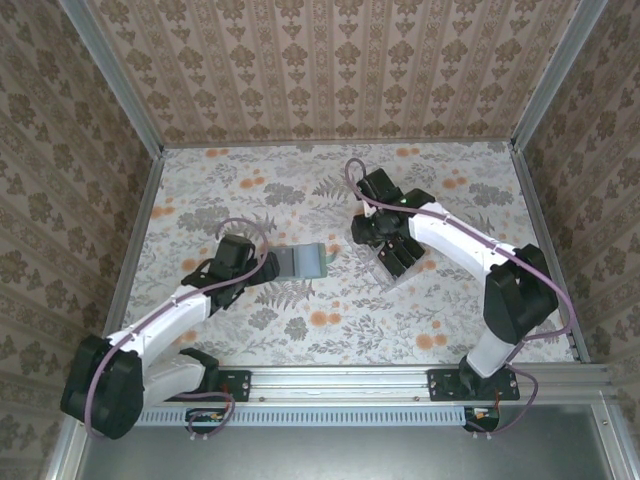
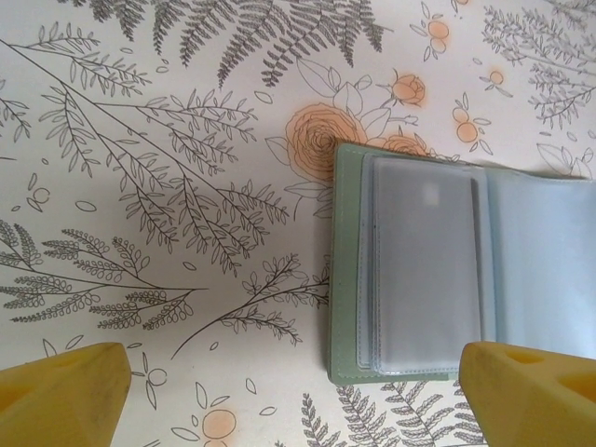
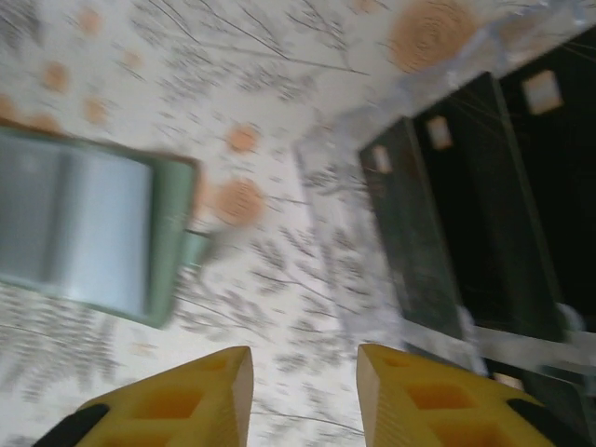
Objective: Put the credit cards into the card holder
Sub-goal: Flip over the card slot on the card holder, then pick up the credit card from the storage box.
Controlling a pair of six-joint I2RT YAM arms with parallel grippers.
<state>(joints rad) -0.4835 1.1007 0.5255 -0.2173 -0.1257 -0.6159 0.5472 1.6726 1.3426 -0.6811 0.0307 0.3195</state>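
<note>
The card holder lies open on the floral table, sage green outside with bluish-grey clear pockets inside. My left gripper hovers open at its left end, and the holder's near corner lies just inside my right-hand yellow finger. Dark credit cards sit side by side in a clear plastic sheet to the right of the holder. My right gripper hangs over the bare cloth between holder and sheet, its jaws partly apart with nothing between them. The right wrist view is blurred.
Patterned walls with metal corner rails enclose the table on three sides. Bare tablecloth stretches behind and in front of both grippers. The right arm reaches in from the right over the sheet.
</note>
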